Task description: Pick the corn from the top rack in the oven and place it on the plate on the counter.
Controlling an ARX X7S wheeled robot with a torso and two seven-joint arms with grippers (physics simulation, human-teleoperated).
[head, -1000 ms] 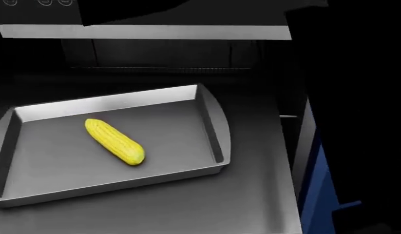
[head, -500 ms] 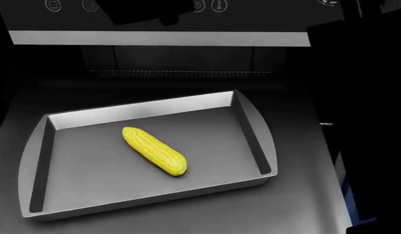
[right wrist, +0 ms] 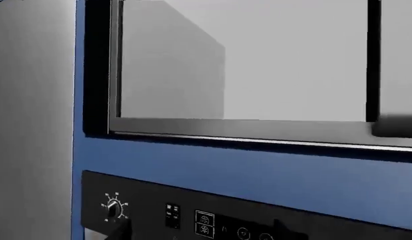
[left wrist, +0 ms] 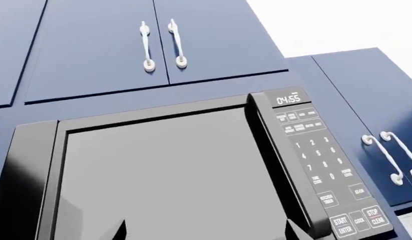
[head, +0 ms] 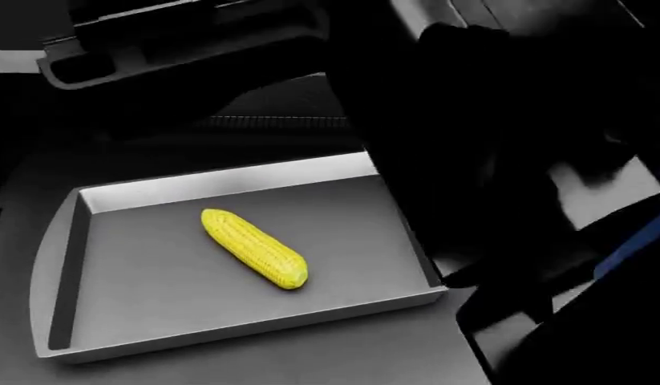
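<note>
My fingers don't show clearly in any view, so I cannot tell how they stand. The corn (head: pixel 255 249) lies diagonally in the grey tray (head: pixel 51 281), on the rack (head: pixel 341 353) in the oven (right wrist: pixel 192 220).

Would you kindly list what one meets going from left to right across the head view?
Left wall of the light grey rimmed baking tray → bright yellow corn cob lying inside it → the tray's right wall → a large dark arm-like shape over the right side.
</note>
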